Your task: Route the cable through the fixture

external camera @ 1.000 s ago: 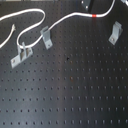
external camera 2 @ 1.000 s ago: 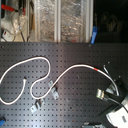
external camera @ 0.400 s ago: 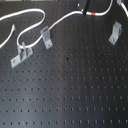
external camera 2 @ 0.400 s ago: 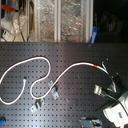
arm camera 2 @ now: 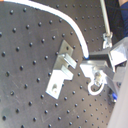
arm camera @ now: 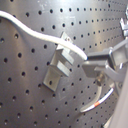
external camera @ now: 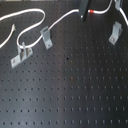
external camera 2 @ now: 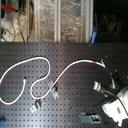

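The white cable (external camera: 35, 11) loops across the far side of the board in both exterior views, and its red band (external camera: 93, 11) lies beside my gripper (external camera: 86, 14). The gripper (arm camera: 92, 64) is shut on the cable (arm camera: 30, 27) in both wrist views. The slim light-grey fixture (external camera: 115, 31) stands upright to the first exterior view's right of the gripper, apart from the cable. In the wrist views the cable (arm camera 2: 75, 27) runs past the fixture's (arm camera 2: 62, 70) notched top. I cannot tell whether it touches it. The fixture (external camera 2: 100, 86) stands next to the arm (external camera 2: 116, 102).
A squat darker bracket (external camera: 46, 36) and a low wide clamp (external camera: 21, 54) stand on the first exterior view's left, on the near side of the cable's bend. The black pegboard (external camera: 70, 90) stretches toward the near edge. Shelves with clutter (external camera 2: 45, 20) stand behind the board.
The gripper has come down slightly and the red band has shifted slightly toward the far edge in the first exterior view. The brackets have not moved.
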